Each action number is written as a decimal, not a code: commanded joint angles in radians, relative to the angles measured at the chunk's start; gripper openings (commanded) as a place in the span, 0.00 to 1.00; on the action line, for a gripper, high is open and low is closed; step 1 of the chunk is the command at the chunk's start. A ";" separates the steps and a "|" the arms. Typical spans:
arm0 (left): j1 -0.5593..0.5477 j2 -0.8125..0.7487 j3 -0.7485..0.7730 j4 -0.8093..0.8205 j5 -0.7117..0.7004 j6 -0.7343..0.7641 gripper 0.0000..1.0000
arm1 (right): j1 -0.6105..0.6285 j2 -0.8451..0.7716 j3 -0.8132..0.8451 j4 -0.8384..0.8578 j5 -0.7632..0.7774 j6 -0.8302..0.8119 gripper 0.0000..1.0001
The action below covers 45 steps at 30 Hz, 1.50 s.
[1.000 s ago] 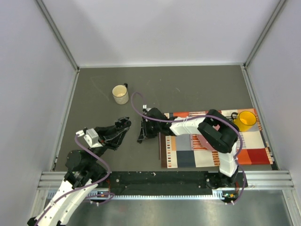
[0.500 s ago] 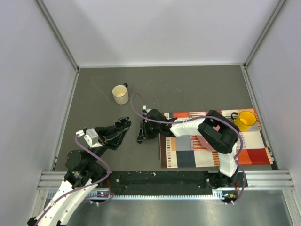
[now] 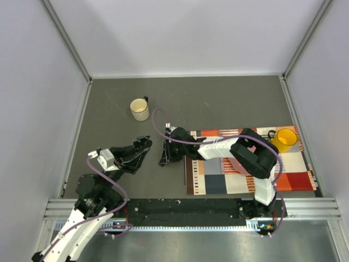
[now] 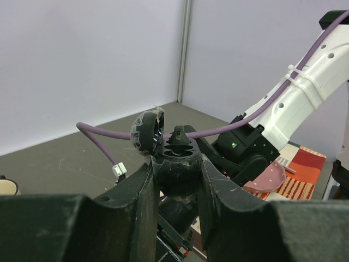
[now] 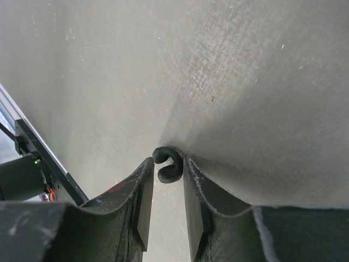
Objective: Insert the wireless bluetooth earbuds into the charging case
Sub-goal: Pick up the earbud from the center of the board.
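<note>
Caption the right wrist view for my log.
Right gripper closes on a small black earbud at its fingertips, grey table behind.

The dark grey tabletop (image 3: 229,103) is matt and finely scratched, with pale scuffs; the small black hooked earbud (image 5: 166,165) looks smooth, rubbery and faintly shiny; the black plastic fingers (image 5: 139,202) of the right gripper (image 5: 167,161) are matt and grainy, dusted pale at the edges; the black rounded charging case (image 4: 177,164) is glossy plastic; the white arm shell (image 4: 297,103) is smooth semi-gloss plastic; the purple cable (image 4: 87,129) has smooth sheathing; the striped patchwork mat (image 3: 294,169) is woven cloth; the cream mug (image 3: 139,109) looks glazed; the ribbed silver front rail (image 3: 185,228) is bare metal.
</note>
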 commanded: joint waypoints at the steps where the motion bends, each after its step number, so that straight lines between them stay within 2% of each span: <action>1: -0.003 -0.075 0.018 0.012 -0.004 -0.014 0.00 | 0.012 -0.026 -0.027 -0.027 0.024 -0.033 0.28; 21: -0.003 -0.084 0.011 0.007 -0.001 -0.017 0.00 | 0.056 -0.016 -0.038 -0.013 0.072 -0.049 0.21; 28: -0.003 -0.086 0.010 0.003 -0.004 -0.017 0.00 | 0.058 -0.039 -0.058 0.017 0.087 -0.059 0.08; 31: -0.003 -0.086 0.010 0.004 -0.003 -0.015 0.00 | 0.058 -0.076 -0.073 0.049 0.078 -0.061 0.06; 34: -0.003 -0.087 0.010 0.003 -0.004 -0.014 0.00 | 0.058 -0.131 -0.101 0.098 0.078 -0.064 0.00; 38: -0.003 -0.087 0.009 0.001 -0.004 -0.015 0.00 | 0.058 -0.173 -0.107 0.096 0.084 -0.078 0.00; 45: -0.003 -0.087 0.010 0.003 -0.003 -0.012 0.00 | 0.058 -0.306 -0.161 0.093 0.197 -0.104 0.00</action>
